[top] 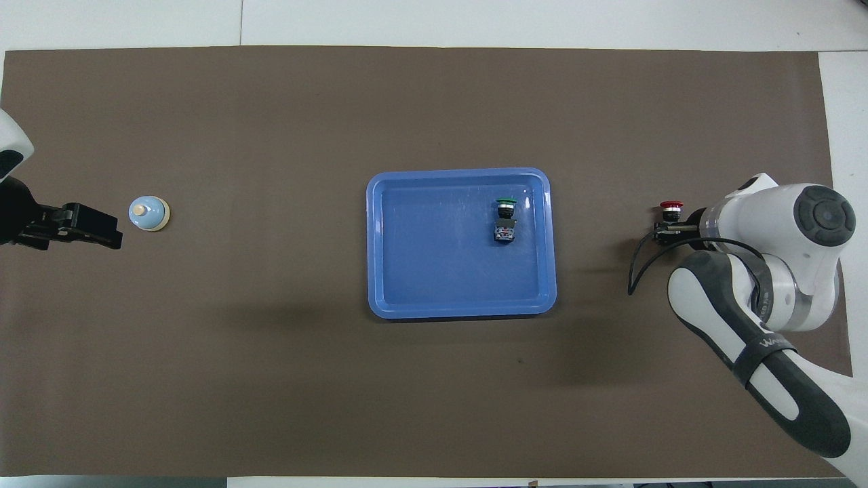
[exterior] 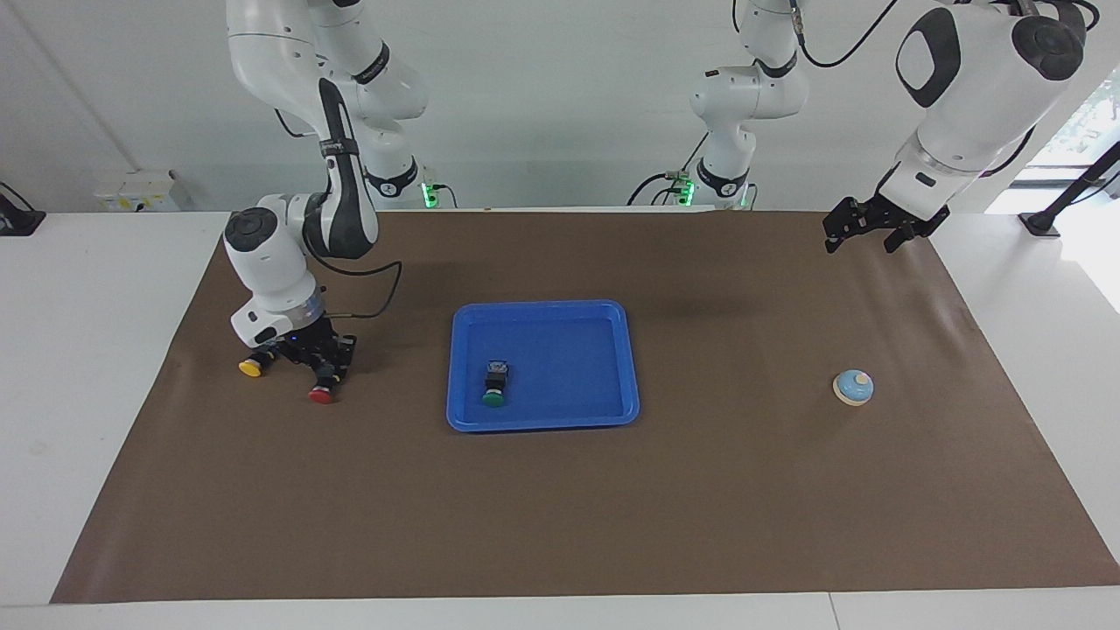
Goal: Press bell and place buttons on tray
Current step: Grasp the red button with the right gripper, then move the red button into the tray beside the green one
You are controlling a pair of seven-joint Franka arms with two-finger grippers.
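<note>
Pinching red button (exterior: 321, 394) by black body, my right gripper (exterior: 325, 372) clamped; light, rigid, cap slippery; left gripper (exterior: 860, 229) wide.

No legible text, seemingly.

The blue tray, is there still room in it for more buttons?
Yes. The tray holds only the green button, near one corner; the rest of its floor is bare. The mat between tray and bell is bare too. It is crowded where the right tool meets the red button, beside the yellow button.
</note>
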